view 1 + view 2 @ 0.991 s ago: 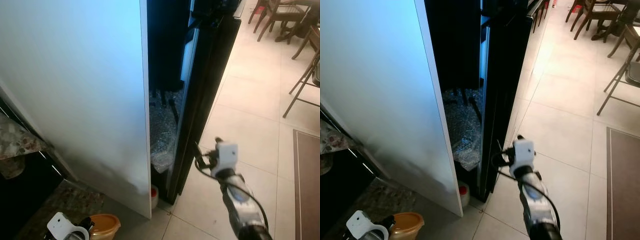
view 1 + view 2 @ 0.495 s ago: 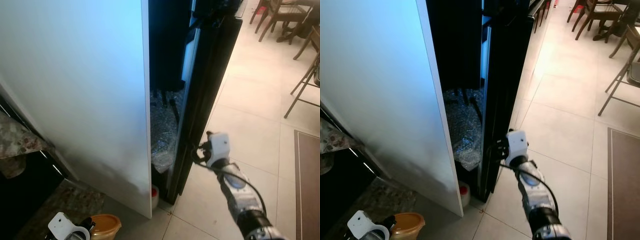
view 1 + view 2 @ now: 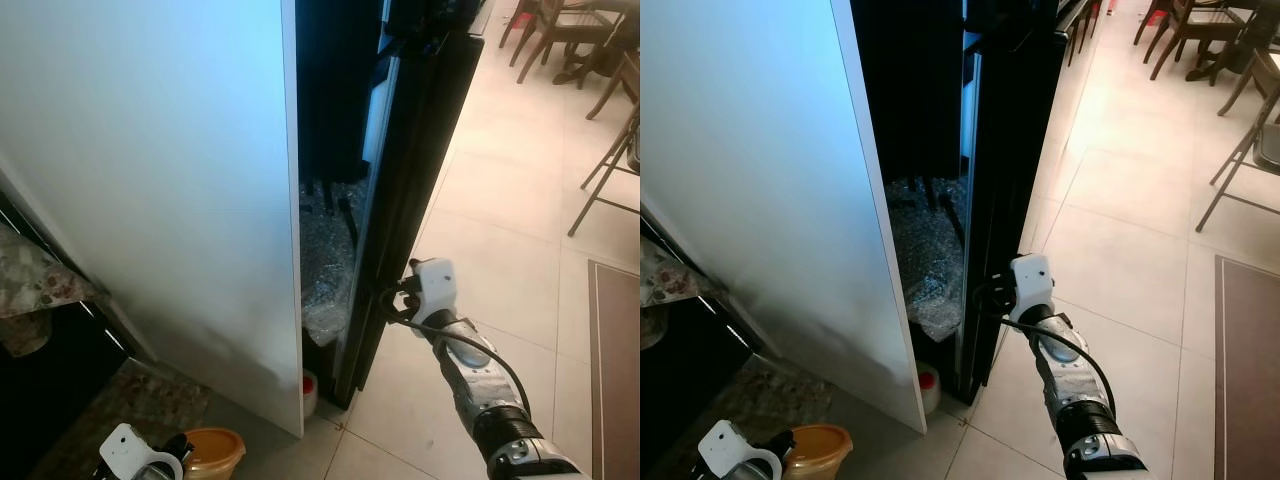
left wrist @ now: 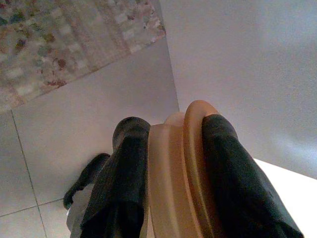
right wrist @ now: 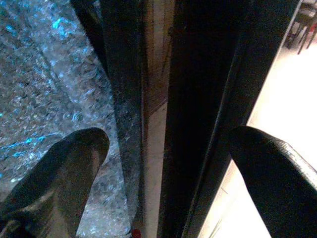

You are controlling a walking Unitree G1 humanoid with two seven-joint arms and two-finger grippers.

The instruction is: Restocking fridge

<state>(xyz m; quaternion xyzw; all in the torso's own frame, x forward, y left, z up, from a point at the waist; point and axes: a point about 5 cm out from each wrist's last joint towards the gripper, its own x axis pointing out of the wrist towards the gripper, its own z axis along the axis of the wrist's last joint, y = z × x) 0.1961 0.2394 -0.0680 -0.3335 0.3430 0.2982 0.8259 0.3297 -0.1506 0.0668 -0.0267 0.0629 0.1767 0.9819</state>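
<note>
Right claw (image 3: 990, 297) is up against the edge of the black fridge door (image 3: 1005, 160), fingers spread either side of it. Low down, the left claw (image 3: 165, 462) carries an orange lidded container (image 3: 208, 450). Left wrist view: fingers (image 4: 230, 183) pinch that container (image 4: 173, 178) across its rim; looks like rigid, light plastic, possibly slippery. Right wrist view: door edge (image 5: 198, 99) between the spread fingers (image 5: 59, 163), bubble wrap (image 5: 44, 74) inside.

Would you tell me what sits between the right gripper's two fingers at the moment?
In the right wrist view, the open right gripper straddles the black fridge door's edge; bubble wrap lies beyond.
</note>
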